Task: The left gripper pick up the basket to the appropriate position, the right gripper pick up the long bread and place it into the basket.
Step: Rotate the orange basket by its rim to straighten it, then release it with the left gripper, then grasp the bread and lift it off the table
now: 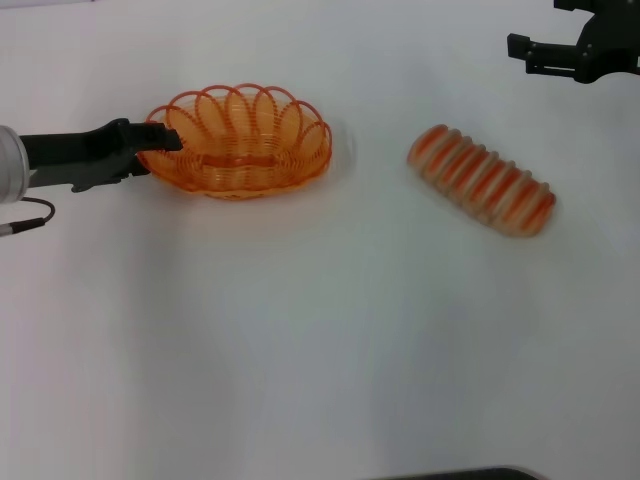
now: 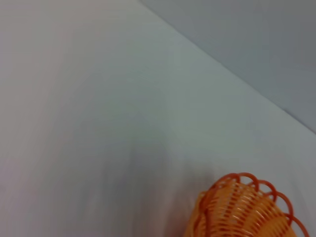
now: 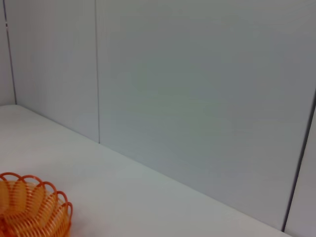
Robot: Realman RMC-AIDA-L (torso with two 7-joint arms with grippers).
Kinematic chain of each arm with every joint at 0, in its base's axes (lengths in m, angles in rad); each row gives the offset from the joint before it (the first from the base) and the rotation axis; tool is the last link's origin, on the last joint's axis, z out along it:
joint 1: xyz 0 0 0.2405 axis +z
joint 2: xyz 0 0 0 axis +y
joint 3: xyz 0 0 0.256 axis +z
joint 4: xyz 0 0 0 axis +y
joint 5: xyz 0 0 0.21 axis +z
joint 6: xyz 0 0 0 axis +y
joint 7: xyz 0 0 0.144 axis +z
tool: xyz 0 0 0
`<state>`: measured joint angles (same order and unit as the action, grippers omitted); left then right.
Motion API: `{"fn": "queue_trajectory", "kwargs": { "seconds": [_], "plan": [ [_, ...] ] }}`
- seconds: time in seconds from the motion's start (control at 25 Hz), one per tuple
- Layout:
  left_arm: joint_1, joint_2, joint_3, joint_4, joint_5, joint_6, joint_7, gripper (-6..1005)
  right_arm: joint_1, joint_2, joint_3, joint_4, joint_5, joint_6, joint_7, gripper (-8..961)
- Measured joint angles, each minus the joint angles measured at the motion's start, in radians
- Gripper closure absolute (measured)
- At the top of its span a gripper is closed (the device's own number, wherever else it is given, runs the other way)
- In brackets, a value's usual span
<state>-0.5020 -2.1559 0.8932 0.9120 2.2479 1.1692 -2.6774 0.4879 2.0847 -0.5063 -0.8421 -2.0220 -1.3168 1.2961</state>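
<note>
The orange wire basket (image 1: 240, 143) sits on the white table at the upper left; it also shows in the left wrist view (image 2: 242, 210) and the right wrist view (image 3: 32, 207). My left gripper (image 1: 158, 152) reaches in from the left and is partly open at the basket's left rim. The long bread (image 1: 481, 180), stripes up, lies diagonally on the table right of the basket. My right gripper (image 1: 520, 55) hangs open and empty at the top right, above and behind the bread.
The white table (image 1: 300, 330) stretches wide in front of the basket and bread. A grey panelled wall (image 3: 197, 89) stands behind the table. A dark edge (image 1: 460, 473) shows at the bottom.
</note>
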Motion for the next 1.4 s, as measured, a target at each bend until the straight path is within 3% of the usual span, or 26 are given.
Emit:
{"fn": "queue_trajectory", "kwargs": {
  "seconds": [0.24,0.44,0.6,0.64,0.84,1.04,1.2,1.4],
  "plan": [
    [-0.021,0.043,-0.059,0.039,0.007,0.111,0.076,353,-0.001,-0.002,0.000,0.000,0.004,0.001,0.008,24],
    [-0.056,0.103,-0.151,0.037,0.011,0.217,0.213,150,0.005,-0.007,0.003,-0.004,0.005,-0.010,0.089,24],
    [-0.079,0.134,-0.207,0.039,0.019,0.299,0.368,142,0.020,-0.043,-0.023,-0.008,-0.001,-0.059,0.293,25],
    [-0.083,0.142,-0.216,0.043,0.024,0.331,0.449,140,0.020,-0.043,-0.023,-0.008,-0.001,-0.059,0.293,24],
    [-0.085,0.143,-0.216,0.066,0.058,0.354,0.573,140,0.052,-0.123,-0.104,-0.009,-0.029,-0.119,0.613,21],
    [-0.079,0.139,-0.217,0.100,0.073,0.382,0.679,139,0.123,-0.173,-0.108,-0.009,-0.164,-0.189,0.849,17],
    [-0.058,0.127,-0.220,0.170,0.060,0.430,0.783,139,0.208,-0.179,-0.106,-0.010,-0.344,-0.231,0.984,17],
    [-0.043,0.117,-0.220,0.237,0.052,0.551,0.947,142,0.308,-0.156,-0.127,-0.005,-0.548,-0.257,1.081,17]
  ]
}}
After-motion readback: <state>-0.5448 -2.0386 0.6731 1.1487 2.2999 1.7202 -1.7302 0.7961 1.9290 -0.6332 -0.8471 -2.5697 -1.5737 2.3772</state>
